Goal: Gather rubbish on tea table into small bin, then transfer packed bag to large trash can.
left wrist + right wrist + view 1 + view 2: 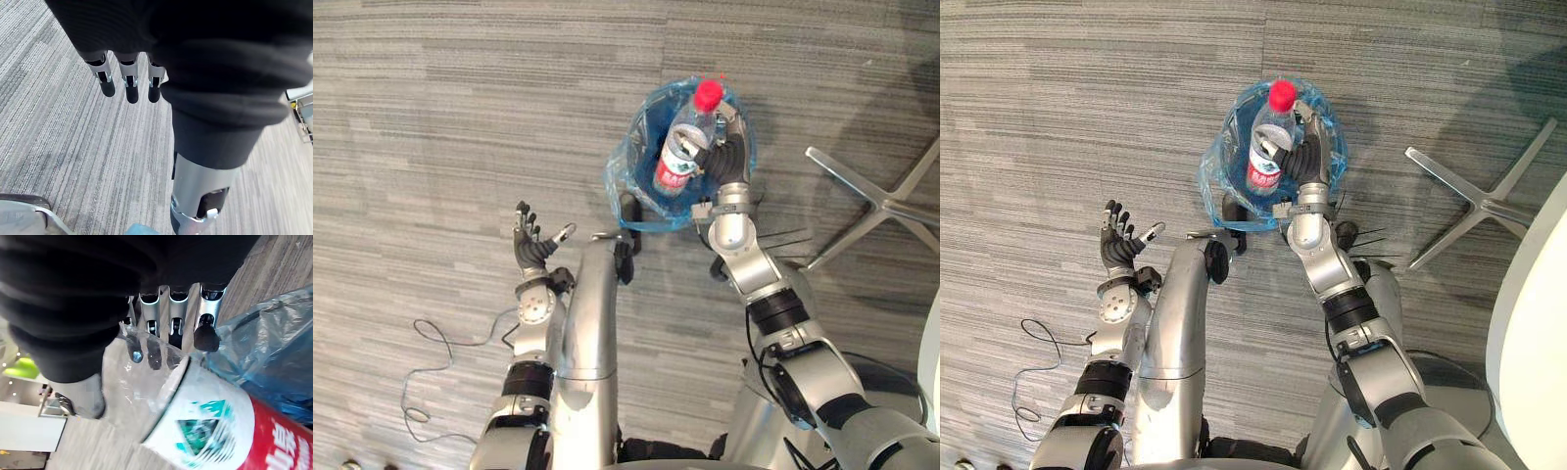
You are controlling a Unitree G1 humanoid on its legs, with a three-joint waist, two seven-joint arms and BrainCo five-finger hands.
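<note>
**Bottle held over the blue-lined bin**

In the head views, the right hand (724,152) is gripping a clear plastic bottle with a red cap and red-and-white label (685,135) in the upper middle of the frame, directly above the small bin lined with a blue plastic bag (641,122). The bottle is tilting, cap toward the top edge.

The right wrist view is adding the grip itself: the fingers (178,313) are curling round the bottle's clear body just above the label, with blue bag film alongside.

The left hand (533,250) is hanging at lower left, well apart from the bin. Its wrist view is showing straight fingers (128,78) spread over the grey striped carpet (460,117), holding nothing.

Open carpet is running across the upper and left parts of the frame. On the right things are tighter: a silver star-shaped chair base (884,204) is lying near the bin, and a white rounded surface (1533,323) is cutting the right edge.
</note>
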